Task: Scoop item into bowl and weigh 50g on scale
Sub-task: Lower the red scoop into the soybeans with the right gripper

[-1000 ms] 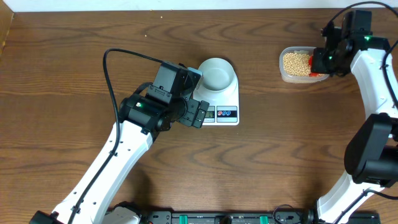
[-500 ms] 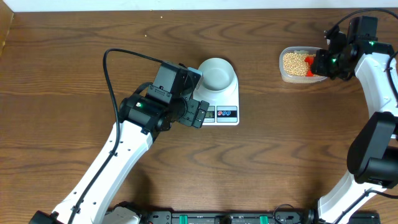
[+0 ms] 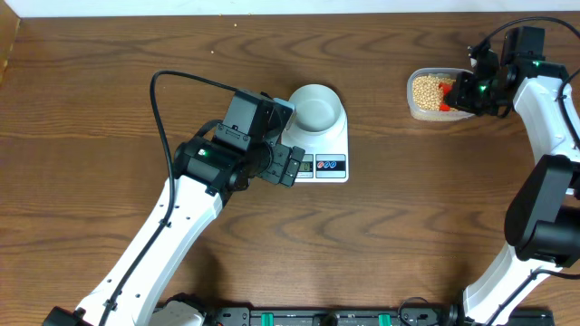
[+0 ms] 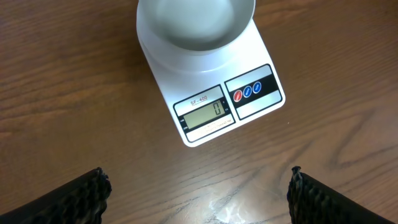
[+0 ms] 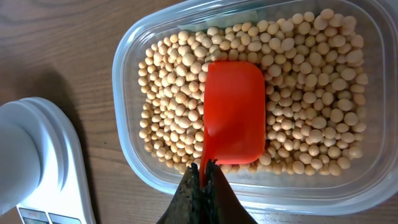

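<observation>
We log: right gripper (image 5: pixel 202 180) pinches red-orange plastic scoop (image 5: pixel 235 112) | long axis pointing away from grip, clear of clear plastic tub (image 5: pixel 124 143) walls | left gripper (image 4: pixel 196 180) spread

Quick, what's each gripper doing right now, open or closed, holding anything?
Left gripper: open, holding nothing.
Right gripper: closed on the red scoop by its handle.

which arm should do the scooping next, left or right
Right. The right tool is shut on the handle of the red scoop, which lies on the soybeans in the clear tub. The left tool hangs open and empty by the scale, far from the tub.
</observation>
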Tool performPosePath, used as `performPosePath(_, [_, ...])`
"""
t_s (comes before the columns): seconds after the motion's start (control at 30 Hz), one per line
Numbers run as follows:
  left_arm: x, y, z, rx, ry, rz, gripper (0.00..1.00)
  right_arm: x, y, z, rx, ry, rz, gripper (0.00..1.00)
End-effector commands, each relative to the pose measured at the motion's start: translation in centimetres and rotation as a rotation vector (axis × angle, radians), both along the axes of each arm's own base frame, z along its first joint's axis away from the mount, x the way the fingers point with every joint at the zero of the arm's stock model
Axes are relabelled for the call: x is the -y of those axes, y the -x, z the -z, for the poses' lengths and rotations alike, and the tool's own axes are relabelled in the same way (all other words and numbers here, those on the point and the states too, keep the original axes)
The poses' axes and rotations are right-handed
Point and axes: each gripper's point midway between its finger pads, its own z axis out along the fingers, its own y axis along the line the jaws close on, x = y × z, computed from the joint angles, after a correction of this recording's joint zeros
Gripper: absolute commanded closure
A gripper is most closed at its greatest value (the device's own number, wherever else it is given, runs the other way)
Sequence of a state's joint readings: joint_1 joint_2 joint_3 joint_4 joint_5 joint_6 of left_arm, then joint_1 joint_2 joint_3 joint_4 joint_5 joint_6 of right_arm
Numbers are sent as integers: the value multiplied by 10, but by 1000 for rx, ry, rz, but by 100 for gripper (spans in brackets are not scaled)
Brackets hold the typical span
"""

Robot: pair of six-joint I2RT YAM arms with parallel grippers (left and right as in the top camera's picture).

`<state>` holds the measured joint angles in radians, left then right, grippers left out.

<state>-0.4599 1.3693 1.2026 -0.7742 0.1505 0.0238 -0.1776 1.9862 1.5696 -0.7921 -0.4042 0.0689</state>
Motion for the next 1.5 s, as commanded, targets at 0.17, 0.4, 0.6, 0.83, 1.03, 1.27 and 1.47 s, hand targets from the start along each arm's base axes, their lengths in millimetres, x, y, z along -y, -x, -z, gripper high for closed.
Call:
performPosePath(0.17, [-3, 0, 4, -5, -12, -9, 7, -3, 6, 18, -58, -27, 17, 99])
performPosePath(0.4, [-3, 0, 4, -5, -12, -9, 7, 4, 7, 26, -75, 10, 31, 99])
performPosePath(0.6, [-3, 0, 4, -5, -12, -9, 7, 1, 7, 47, -116, -7, 33, 99])
performPosePath(0.83, [-3, 0, 4, -5, -12, -9, 7, -1, 7, 51, -125, -23, 29, 99])
performPosePath(1.03, [-3, 0, 4, -5, -12, -9, 7, -1, 9, 51, -132, -24, 29, 99])
performPosePath(1.27, [-3, 0, 4, -5, -12, -9, 7, -1, 17, 53, -167, -30, 31, 99])
performPosePath(1.47, [-3, 0, 4, -5, -12, -9, 7, 2, 26, 52, -192, -66, 21, 99])
